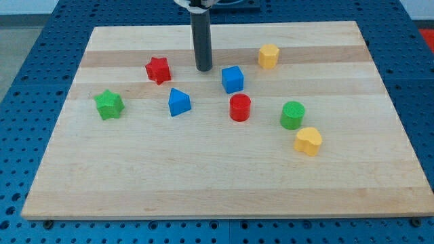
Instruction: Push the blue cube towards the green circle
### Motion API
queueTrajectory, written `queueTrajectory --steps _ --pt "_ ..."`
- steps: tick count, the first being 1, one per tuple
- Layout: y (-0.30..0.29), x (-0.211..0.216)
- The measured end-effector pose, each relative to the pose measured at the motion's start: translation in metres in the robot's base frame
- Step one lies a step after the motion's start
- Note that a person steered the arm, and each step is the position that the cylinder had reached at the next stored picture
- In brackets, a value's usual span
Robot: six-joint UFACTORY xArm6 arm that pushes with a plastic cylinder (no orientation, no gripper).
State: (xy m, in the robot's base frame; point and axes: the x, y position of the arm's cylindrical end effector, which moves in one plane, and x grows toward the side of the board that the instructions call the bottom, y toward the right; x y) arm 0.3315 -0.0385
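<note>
The blue cube (232,79) sits a little above the board's middle. The green circle (293,115), a short cylinder, stands to its lower right. My tip (204,69) rests on the board just to the upper left of the blue cube, a small gap apart from it, and to the right of the red star (157,70).
A red cylinder (239,108) lies between the blue cube and the green circle, slightly below their line. A blue wedge-like block (179,102), a green star (108,104), a yellow hexagon (268,55) and a yellow heart (308,141) also sit on the wooden board (203,176).
</note>
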Motion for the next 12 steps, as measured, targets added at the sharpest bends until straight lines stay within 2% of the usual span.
queueTrajectory --steps 4,5,6,7,9,10,12 --pt "0.053 0.018" --pt "0.047 0.018" --pt "-0.004 0.026" --pt "-0.030 0.029" --pt "-0.034 0.043" --pt "-0.027 0.044" --pt "0.030 0.044"
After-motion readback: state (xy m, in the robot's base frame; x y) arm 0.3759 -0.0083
